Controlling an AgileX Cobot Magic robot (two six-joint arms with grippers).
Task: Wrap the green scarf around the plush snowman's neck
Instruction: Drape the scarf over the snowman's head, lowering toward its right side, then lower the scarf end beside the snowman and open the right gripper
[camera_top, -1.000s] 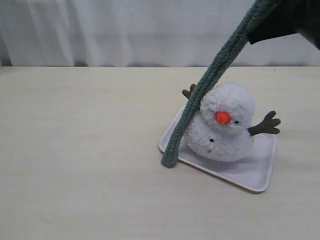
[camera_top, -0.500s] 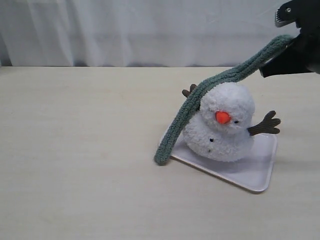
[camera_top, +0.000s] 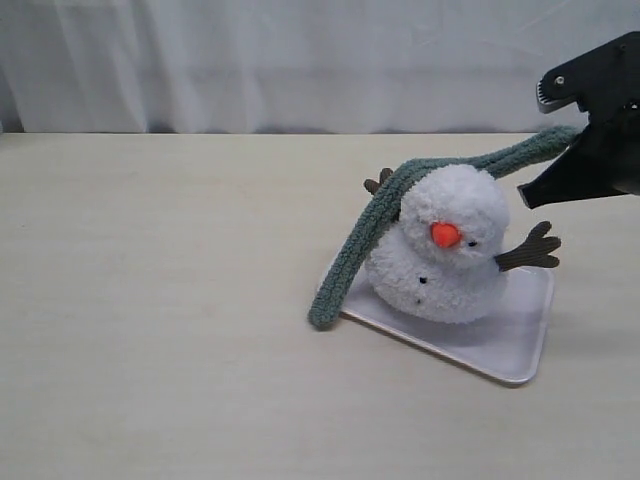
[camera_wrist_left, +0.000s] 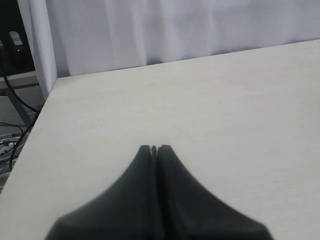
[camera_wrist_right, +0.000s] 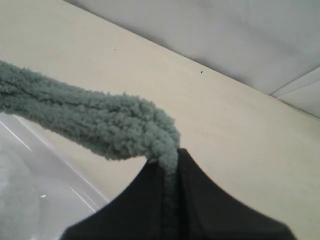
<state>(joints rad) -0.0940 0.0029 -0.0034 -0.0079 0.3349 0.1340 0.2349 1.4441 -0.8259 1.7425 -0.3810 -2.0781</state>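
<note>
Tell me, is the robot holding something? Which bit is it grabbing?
Yes. The right gripper pinches the green scarf near one end. The left gripper is shut with nothing in it.

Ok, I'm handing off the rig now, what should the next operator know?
Left pincer: shut, empty, over the table.
Right pincer: shut on one end of the green scarf.
Plush snowman sits on a white tray; scarf drapes over the back of its head, free end on the table beside the tray.
Done: scarf draped. Left: lower it to the snowman's neck and wrap it round.
</note>
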